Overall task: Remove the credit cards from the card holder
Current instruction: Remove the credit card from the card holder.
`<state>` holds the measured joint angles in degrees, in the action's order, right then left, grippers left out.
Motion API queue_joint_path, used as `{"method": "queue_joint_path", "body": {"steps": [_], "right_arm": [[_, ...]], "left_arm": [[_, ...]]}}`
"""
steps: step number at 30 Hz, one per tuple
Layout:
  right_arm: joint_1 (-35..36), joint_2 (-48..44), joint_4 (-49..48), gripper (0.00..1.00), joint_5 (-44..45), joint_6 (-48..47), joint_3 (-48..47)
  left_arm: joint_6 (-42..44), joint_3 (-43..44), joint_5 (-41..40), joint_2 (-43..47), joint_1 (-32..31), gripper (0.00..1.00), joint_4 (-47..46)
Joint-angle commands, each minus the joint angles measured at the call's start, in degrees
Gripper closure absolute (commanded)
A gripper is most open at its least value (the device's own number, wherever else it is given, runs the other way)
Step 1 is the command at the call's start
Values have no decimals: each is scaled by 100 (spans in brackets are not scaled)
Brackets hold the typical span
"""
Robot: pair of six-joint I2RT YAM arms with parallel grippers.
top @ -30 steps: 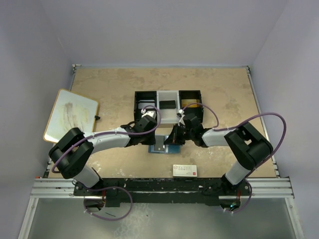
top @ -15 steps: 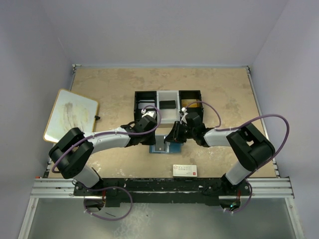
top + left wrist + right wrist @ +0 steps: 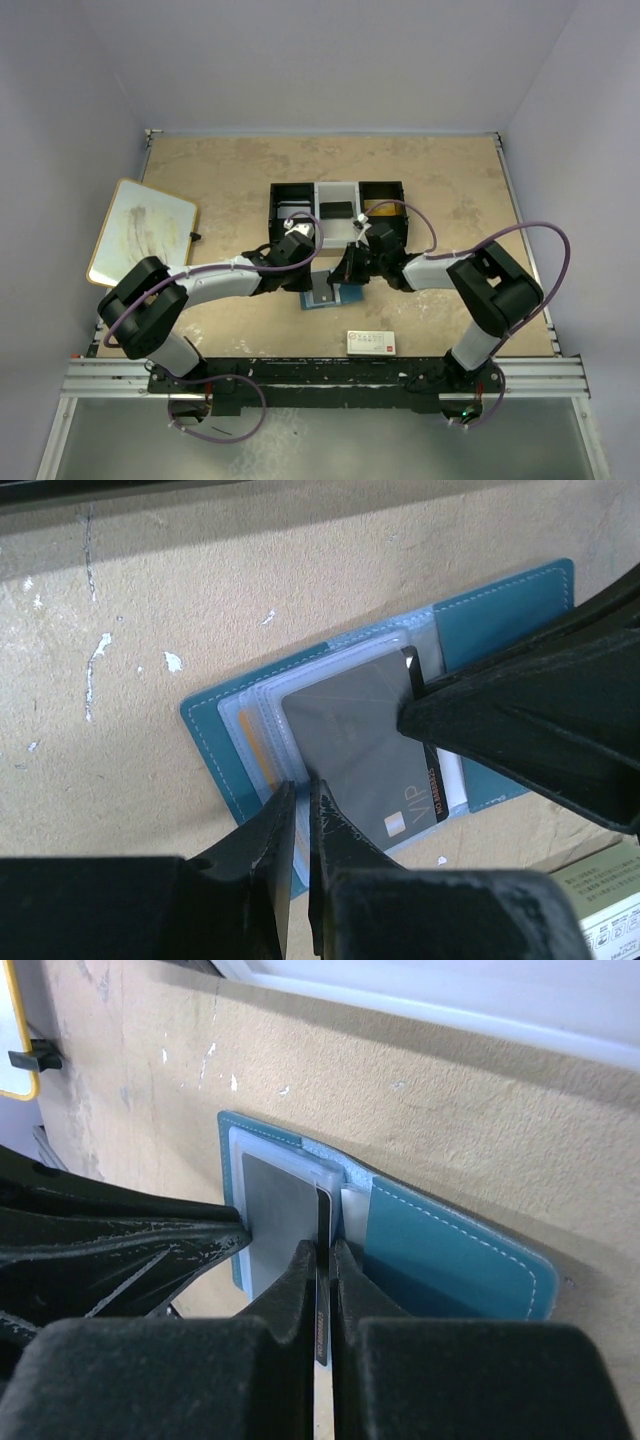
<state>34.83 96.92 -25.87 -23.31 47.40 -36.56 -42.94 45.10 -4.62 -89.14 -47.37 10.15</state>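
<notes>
Our right gripper (image 3: 322, 1260) pinches the grey card (image 3: 280, 1210) edge-on. The card holder (image 3: 440, 1250) lies open crosswise beneath it, and our left gripper (image 3: 300, 795) is nearly closed, its hold unclear.

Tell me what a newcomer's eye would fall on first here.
The open blue card holder lies mid-table, just in front of the compartment tray. The right gripper pinches the edge of a grey card lying on its pockets, while the left gripper nips the pockets from the opposite side.
</notes>
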Motion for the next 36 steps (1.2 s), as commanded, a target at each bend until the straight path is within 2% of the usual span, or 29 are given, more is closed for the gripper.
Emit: {"method": "queue_joint_path", "body": {"steps": [1,11,20,22,24,27,33,36], "right_arm": [[128,-413,329,100,97,-84,40],[-435,-577,228,100,-445,-285,383],[-574,-542,106,99,-739,-344,654],[-585,-620,33,95,-742,-297,719],[-589,-676,-93,86,-805,-248,773],[-588,-657,-450,80,-835,-118,794],[-568,-552,-1043,74,-1040,175,971],[-546,-456,-1018,79,-986,219,965]], "left_arm": [[-40,-97,-45,-221,-61,95,204],[46,-49,-206,-463,-61,100,334],[119,58,-211,-595,-61,100,334],[120,60,-219,-584,-61,100,324],[124,69,-192,-591,-61,100,304],[113,82,-159,-612,-61,100,271],[64,61,-108,-603,-61,100,241],[41,36,-67,-584,-61,100,205]]}}
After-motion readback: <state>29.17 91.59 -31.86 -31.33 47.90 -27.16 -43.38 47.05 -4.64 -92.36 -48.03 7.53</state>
